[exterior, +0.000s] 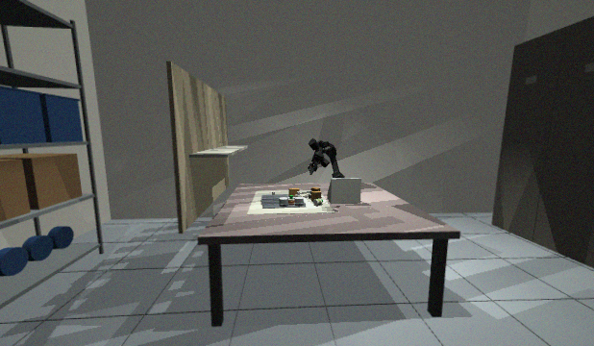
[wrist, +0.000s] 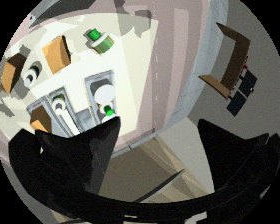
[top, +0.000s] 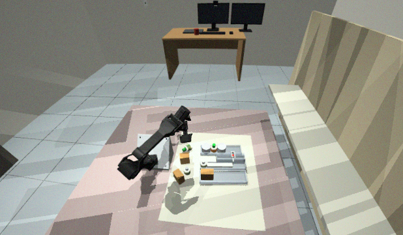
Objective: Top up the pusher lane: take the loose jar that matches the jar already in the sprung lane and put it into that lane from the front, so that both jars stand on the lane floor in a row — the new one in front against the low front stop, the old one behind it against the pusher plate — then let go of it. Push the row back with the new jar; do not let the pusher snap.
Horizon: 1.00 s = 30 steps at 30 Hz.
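Note:
My gripper [top: 186,138] [exterior: 311,170] [wrist: 161,122] is open and empty, raised above the table, off the back left corner of the cream mat. A small white jar with a grey top [top: 187,170] [wrist: 32,75] stands loose on the mat, left of the grey lane tray [top: 223,182]. A similar small jar [top: 203,163] [wrist: 59,104] stands at the left end of a middle lane, beside a long white strip. A green-capped jar with a green band [top: 186,148] [wrist: 100,41] lies on its side near the tray. The pusher plate cannot be made out clearly.
Two orange-brown blocks [top: 184,158] [top: 179,176] flank the loose white jar; another block [top: 207,174] sits in the front lane. The back lane holds two white-topped jars [top: 206,147] [top: 222,147] with a green-capped one [top: 214,147] between. A grey panel [exterior: 345,190] stands beside the mat.

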Each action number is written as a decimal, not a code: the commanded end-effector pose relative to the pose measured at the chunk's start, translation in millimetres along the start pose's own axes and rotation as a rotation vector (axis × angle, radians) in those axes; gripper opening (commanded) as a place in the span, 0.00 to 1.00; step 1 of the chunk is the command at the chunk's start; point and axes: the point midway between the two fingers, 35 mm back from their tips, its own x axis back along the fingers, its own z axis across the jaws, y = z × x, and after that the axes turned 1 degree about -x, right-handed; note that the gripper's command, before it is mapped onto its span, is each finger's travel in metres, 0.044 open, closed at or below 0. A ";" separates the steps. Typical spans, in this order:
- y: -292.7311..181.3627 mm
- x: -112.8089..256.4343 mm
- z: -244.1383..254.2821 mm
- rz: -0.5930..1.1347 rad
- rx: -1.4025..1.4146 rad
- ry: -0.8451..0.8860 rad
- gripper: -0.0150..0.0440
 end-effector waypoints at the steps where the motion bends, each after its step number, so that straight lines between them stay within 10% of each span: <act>1: 0.1 -0.2 1.2 -0.002 -0.017 0.005 0.98; 15: 10.6 -6.8 95.9 0.094 -1.324 0.409 1.00; 30: 26.1 10.3 177.8 0.719 -2.444 0.703 1.00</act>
